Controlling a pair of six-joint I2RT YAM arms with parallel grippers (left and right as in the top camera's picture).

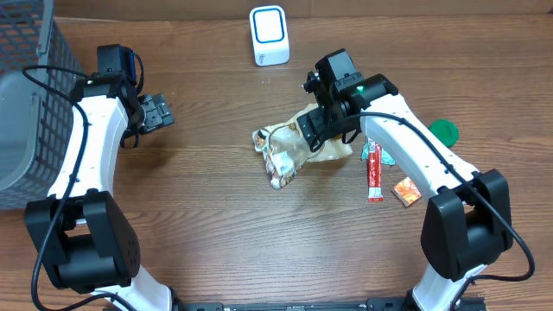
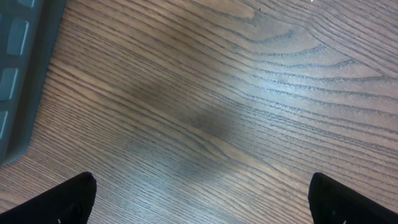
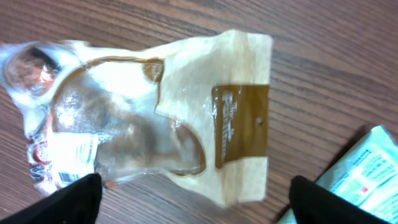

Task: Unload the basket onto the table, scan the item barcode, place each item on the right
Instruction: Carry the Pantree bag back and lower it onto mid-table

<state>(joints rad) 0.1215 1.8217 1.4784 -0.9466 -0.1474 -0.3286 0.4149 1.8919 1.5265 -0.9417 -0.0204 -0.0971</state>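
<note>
pouch point(image 3: 186, 124): likely light, crinkly, slippery | grip stiff brown header, centre-right | right tool point(image 3: 205, 200) open over it | left tool point(image 2: 199, 199) open

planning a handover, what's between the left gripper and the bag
Only bare table, seen in the overhead view; left gripper and bag sit apart.

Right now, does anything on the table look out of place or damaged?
The snack bag lies crumpled and askew on the table, well short of the scanner; the right gripper hangs open above it. A red stick packet and an orange packet lie loose nearby. Nothing looks spilled or torn.
</note>
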